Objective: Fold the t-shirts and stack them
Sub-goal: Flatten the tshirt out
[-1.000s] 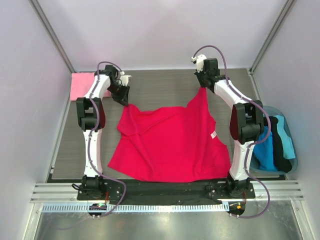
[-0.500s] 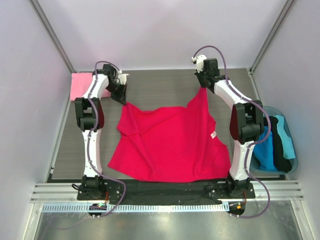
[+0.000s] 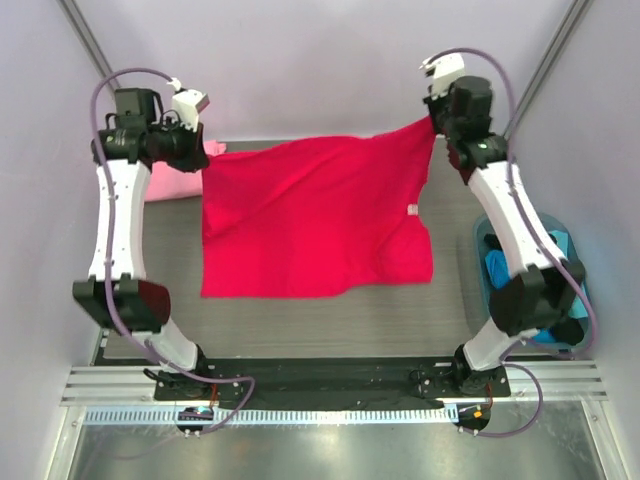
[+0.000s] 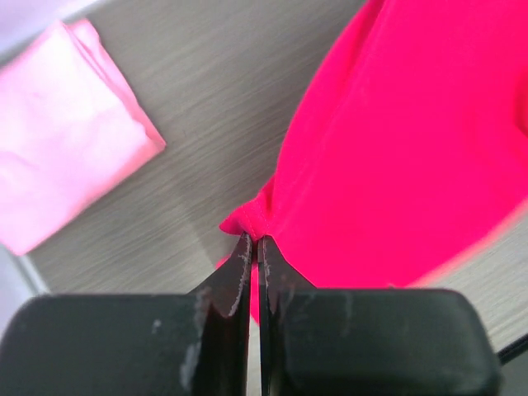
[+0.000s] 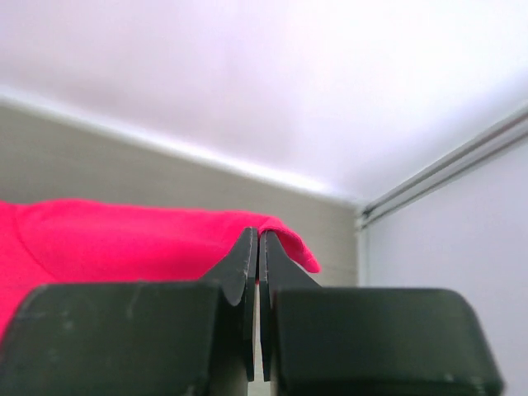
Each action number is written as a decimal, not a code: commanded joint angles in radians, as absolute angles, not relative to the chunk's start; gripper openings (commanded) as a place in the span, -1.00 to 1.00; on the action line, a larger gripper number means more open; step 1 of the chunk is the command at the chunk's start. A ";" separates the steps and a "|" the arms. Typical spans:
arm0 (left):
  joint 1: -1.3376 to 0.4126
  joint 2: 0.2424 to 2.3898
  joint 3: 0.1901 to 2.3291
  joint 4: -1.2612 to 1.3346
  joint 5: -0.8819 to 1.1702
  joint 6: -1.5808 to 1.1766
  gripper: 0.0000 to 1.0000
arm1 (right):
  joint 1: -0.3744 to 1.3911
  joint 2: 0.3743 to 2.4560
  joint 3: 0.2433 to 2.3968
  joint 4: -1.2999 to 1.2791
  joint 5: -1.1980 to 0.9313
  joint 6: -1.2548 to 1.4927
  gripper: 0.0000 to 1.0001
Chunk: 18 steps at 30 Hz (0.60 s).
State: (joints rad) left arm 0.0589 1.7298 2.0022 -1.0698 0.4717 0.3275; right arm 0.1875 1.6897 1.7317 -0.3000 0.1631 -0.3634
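Crimson-red soft cloth t-shirt (image 3: 310, 220) is hanging stretched between our two arms, its lower edge seemingly draping onto the grey wood-grain surface (image 3: 330, 325). We're pinching one top corner in our left gripper (image 4: 254, 241), jaws closed tight on a bunched tip of fabric. We're clamping the opposite corner the same way in our right gripper (image 5: 257, 238), up by the back wall. Folded light pink t-shirt (image 4: 66, 124) is sitting at the far left, near the left gripper. We're reading this as the spreading step, before any fold. Next we're needing to lower both corners together, cloth taut, so it's landing flat and clear of the pink one.
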 commanded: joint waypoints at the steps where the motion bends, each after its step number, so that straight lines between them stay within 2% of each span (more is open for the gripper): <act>1: 0.054 1.576 1.925 -1.069 0.463 0.364 -0.96 | 0.181 1.461 1.767 -0.264 0.206 -0.394 -0.98; 4: 0.054 1.436 1.878 -1.069 0.437 0.351 -0.92 | 0.181 1.323 1.741 -0.287 0.184 -0.396 -0.98; 12: 0.055 1.100 1.795 -1.046 0.358 0.351 -0.99 | 0.184 1.019 1.657 -0.386 0.066 -0.347 -0.98; 18: 0.054 0.944 1.862 -1.087 0.330 0.356 -0.99 | 0.181 0.882 1.744 -0.569 0.020 -0.356 -0.98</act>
